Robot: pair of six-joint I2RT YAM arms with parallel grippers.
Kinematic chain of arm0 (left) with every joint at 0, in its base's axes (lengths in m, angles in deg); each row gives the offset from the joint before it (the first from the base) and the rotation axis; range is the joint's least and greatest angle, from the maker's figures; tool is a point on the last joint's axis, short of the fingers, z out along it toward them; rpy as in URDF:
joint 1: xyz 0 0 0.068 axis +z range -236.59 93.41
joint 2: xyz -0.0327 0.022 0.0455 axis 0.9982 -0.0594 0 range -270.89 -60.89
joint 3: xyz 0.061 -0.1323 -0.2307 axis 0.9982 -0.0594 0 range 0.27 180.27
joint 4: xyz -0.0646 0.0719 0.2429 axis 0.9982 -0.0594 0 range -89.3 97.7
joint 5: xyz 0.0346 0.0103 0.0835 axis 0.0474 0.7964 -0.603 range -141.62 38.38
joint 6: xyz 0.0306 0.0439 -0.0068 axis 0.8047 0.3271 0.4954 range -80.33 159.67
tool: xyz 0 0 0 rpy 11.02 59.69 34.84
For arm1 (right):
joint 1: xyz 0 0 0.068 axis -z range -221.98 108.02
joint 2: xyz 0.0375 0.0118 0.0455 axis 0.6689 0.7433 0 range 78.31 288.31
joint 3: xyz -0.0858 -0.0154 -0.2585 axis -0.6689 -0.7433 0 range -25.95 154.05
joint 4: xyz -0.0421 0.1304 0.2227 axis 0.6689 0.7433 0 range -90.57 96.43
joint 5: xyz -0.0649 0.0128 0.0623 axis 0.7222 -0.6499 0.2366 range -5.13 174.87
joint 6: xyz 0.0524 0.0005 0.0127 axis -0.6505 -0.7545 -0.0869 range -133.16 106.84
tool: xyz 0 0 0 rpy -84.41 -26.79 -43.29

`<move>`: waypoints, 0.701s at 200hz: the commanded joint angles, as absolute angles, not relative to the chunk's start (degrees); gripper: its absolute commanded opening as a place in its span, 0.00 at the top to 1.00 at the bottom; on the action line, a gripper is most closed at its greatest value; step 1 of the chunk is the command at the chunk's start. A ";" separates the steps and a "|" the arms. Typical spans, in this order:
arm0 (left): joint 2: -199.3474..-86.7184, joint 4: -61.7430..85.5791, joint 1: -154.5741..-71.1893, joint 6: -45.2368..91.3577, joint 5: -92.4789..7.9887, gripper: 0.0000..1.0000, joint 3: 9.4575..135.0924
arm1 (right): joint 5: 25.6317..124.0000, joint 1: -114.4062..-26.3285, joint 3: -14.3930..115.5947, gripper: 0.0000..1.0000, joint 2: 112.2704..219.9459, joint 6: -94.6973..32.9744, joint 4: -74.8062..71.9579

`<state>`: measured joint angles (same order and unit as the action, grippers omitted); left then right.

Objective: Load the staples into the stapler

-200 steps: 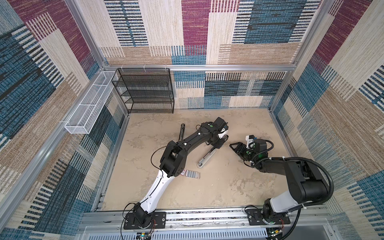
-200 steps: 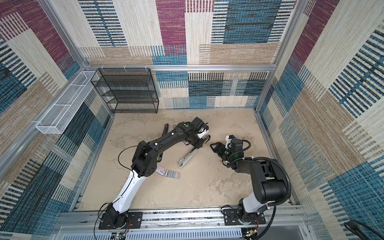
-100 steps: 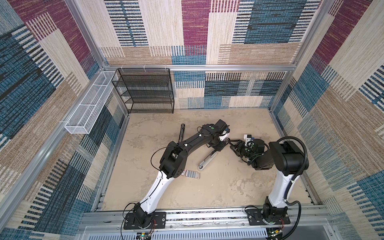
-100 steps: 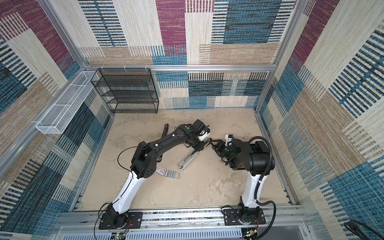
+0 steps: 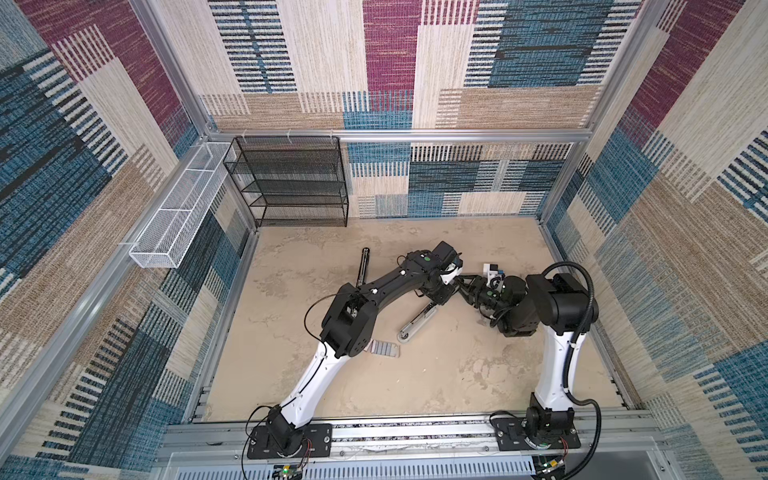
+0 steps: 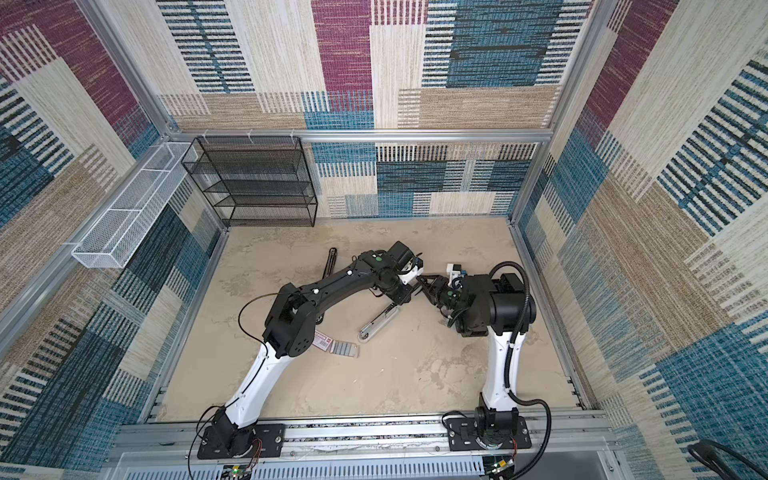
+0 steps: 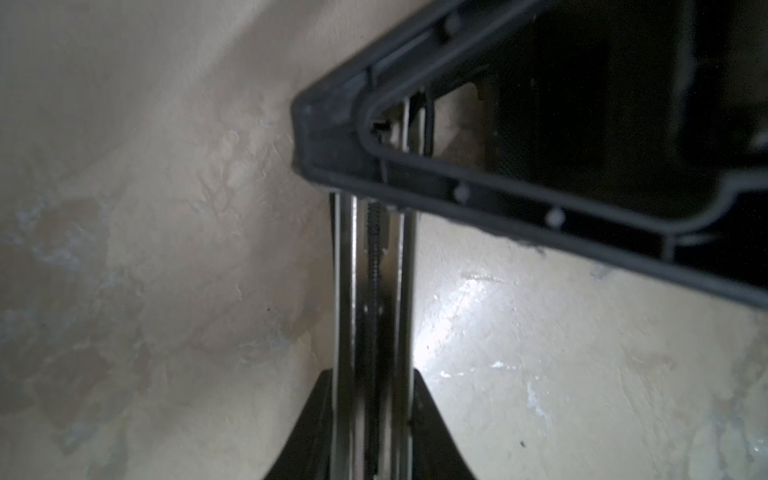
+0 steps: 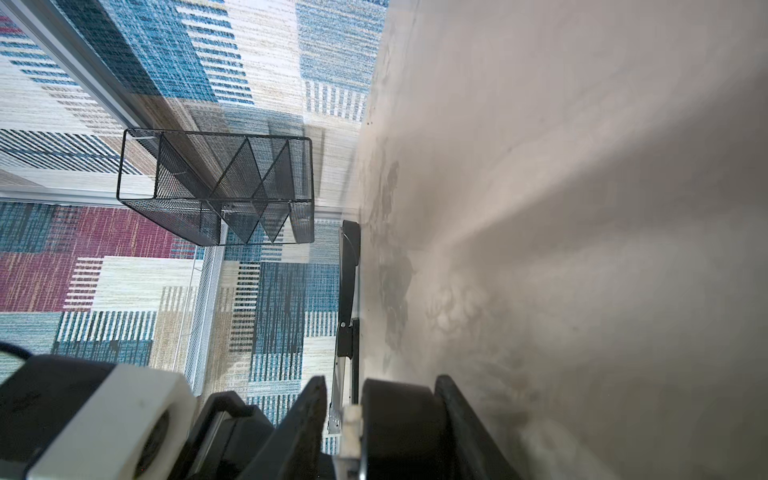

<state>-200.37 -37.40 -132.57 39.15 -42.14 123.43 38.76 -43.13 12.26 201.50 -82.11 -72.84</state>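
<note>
Black and set narrow, the left gripper [image 7: 372, 428] clamps the metal rail of the stapler [image 5: 416, 323], which lies slantwise on the beige table [image 5: 457, 386]. Facing it, the right gripper [image 5: 462, 286] sits just beside the same end of the rail, jaws part-way apart; whether they hold anything I cannot tell. Near the rail's free tip lie the staples [image 5: 385, 348], grey strips in 1 flat tray, touching their white, red-labelled box [image 6: 322, 340], which the left arm's elbow partly hides. Against the back wall stands 1 black mesh shelf [image 5: 291, 183].
</note>
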 commanded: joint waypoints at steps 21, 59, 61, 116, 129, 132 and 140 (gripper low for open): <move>-200.40 -36.85 -132.76 38.09 -41.16 0.64 123.17 | 39.44 -43.25 12.82 0.61 201.23 -78.05 -69.09; -197.86 -36.82 -132.74 37.32 -42.74 0.61 121.80 | 40.30 -43.27 13.07 0.60 199.03 -74.65 -64.40; -197.59 -36.81 -132.73 37.26 -42.91 0.61 121.58 | 40.19 -43.27 13.03 0.61 198.95 -74.57 -64.21; -178.17 -24.52 -132.58 34.22 -46.69 0.59 97.45 | 40.05 -43.29 12.84 0.59 197.59 -72.37 -62.11; -171.59 -19.64 -132.32 33.05 -47.39 0.58 88.63 | 40.00 -43.27 12.89 0.59 197.32 -71.96 -61.57; -170.10 -18.52 -132.30 32.73 -47.62 0.57 86.48 | 39.97 -43.30 12.91 0.59 197.31 -71.96 -61.49; -165.83 -15.19 -132.05 31.88 -47.90 0.56 80.89 | 39.91 -43.30 13.07 0.59 197.22 -71.70 -61.21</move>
